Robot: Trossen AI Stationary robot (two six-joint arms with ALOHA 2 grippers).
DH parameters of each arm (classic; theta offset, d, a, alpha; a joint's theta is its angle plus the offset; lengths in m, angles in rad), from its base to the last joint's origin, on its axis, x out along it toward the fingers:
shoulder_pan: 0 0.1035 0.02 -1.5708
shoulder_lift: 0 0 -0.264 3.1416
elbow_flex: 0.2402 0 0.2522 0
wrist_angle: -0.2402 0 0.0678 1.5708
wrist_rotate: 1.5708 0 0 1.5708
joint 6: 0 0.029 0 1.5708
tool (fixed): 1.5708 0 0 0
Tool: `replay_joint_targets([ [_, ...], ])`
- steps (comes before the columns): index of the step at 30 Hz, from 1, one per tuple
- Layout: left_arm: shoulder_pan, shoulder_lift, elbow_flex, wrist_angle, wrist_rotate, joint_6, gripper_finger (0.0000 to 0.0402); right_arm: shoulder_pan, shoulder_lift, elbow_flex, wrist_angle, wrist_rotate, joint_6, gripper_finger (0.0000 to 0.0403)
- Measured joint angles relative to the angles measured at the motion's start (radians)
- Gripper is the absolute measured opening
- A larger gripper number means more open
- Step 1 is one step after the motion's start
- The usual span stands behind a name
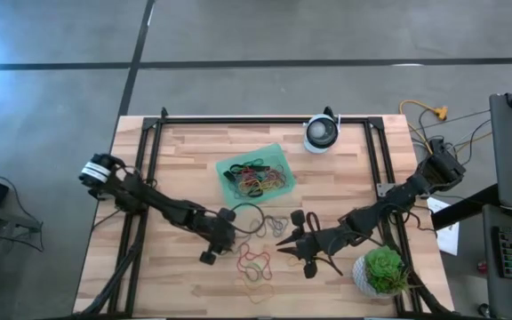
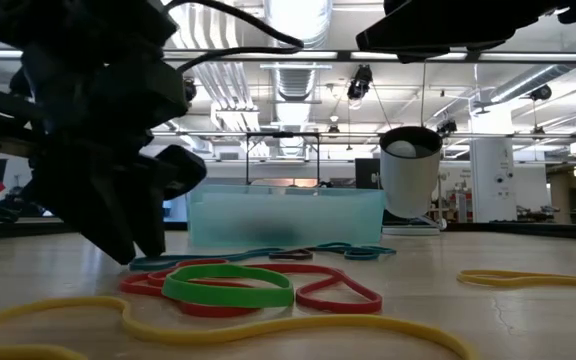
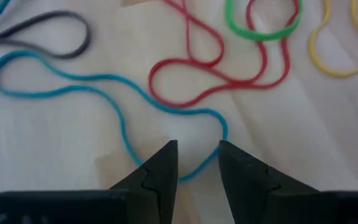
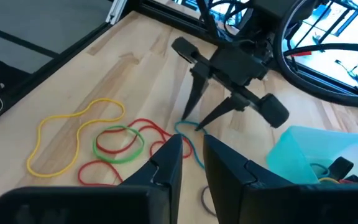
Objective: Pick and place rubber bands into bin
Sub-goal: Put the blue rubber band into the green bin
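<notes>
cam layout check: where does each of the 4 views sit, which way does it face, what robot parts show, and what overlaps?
High: above the table, straight down; both arms, the bin, loose rubber bands.
Low: at tabletop height, level across the bands toward the bin; a dark gripper looms at near left.
Left wrist: on the left arm, looking down past the open left gripper straddling a blue band.
Right wrist: on the right arm, past the right gripper toward the left gripper.
Shared: both wrist views show the green band.
</notes>
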Motion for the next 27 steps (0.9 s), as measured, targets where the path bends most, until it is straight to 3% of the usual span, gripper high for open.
replay_joint_targets([
  [13, 0.0, 0.043, 0.047, -0.051, 0.036, -0.002, 0.0096, 0.0, 0.0, 0.0, 0.0, 0.0, 0.011, 0.0061],
  [27, -0.002, 0.036, 0.05, -0.135, 0.01, -0.057, 0.0013, 0.0, 0.0, 0.0, -0.002, 0.0, 0.022, 0.006],
])
